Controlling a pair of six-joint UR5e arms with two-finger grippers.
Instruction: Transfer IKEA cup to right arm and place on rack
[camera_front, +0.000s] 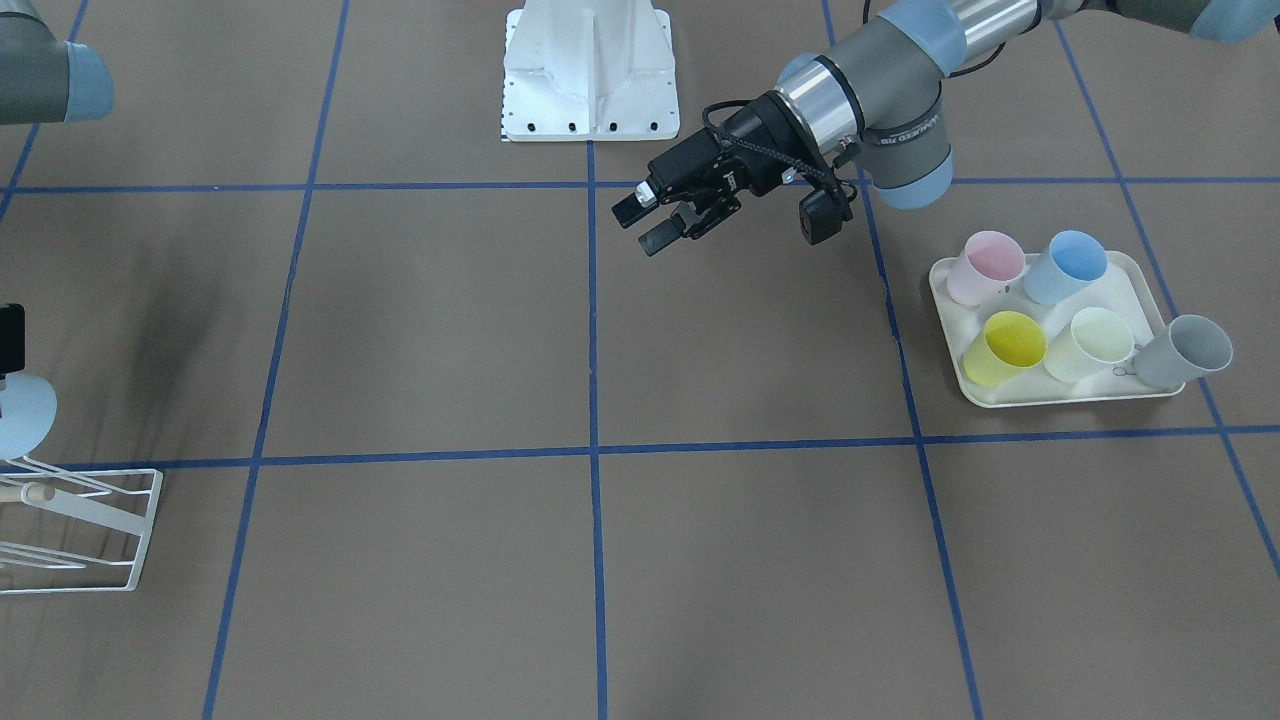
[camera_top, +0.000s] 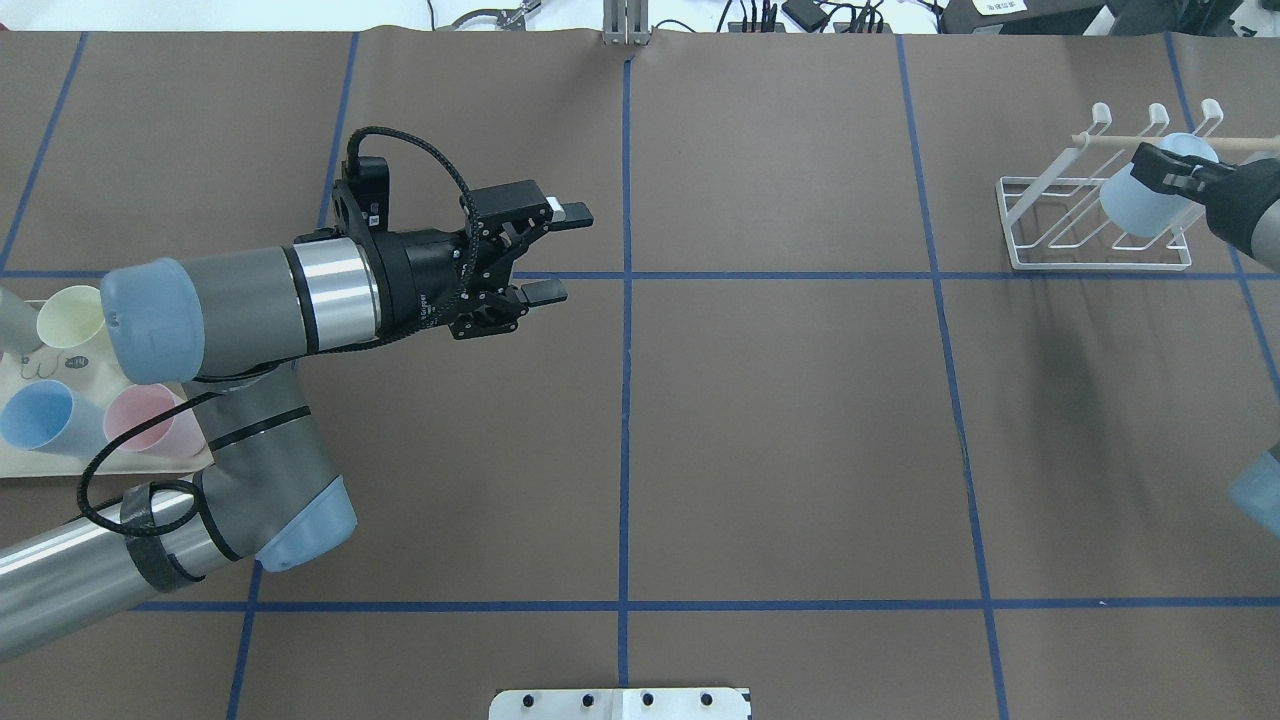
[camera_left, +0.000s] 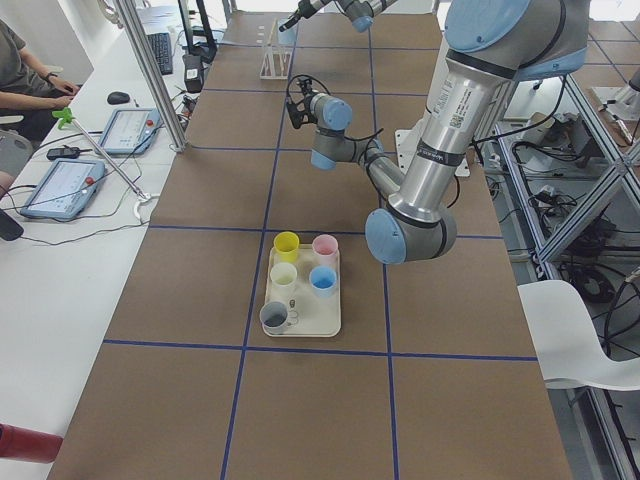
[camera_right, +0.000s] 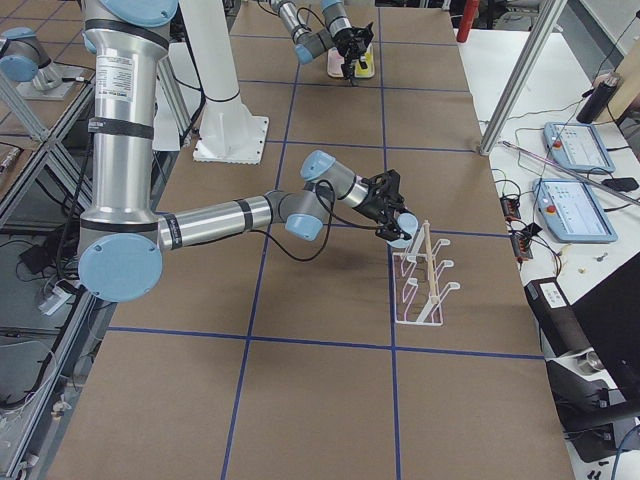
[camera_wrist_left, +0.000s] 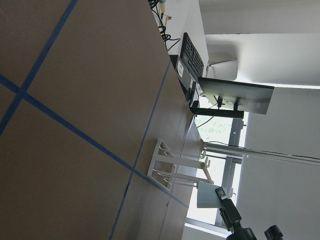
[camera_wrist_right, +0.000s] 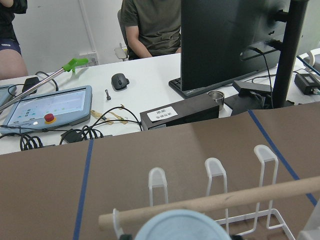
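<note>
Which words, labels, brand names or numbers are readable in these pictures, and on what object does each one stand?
No text can be read with certainty.
Lettering on the left arm wrist joint: too blurred.
Small print on the left gripper body: too small.
Sticker on the left arm's link: too small.
Sticker on the right arm: too small.
White label on the black box: two lines, blurred.

The front-facing view's left edge cuts off the rack (camera_front: 100, 512) and the pale blue cup (camera_front: 25, 412). In the overhead view the left arm hides part of the tray (camera_top: 100, 462). The right wrist view shows only the cup's rim, at its bottom edge.
</note>
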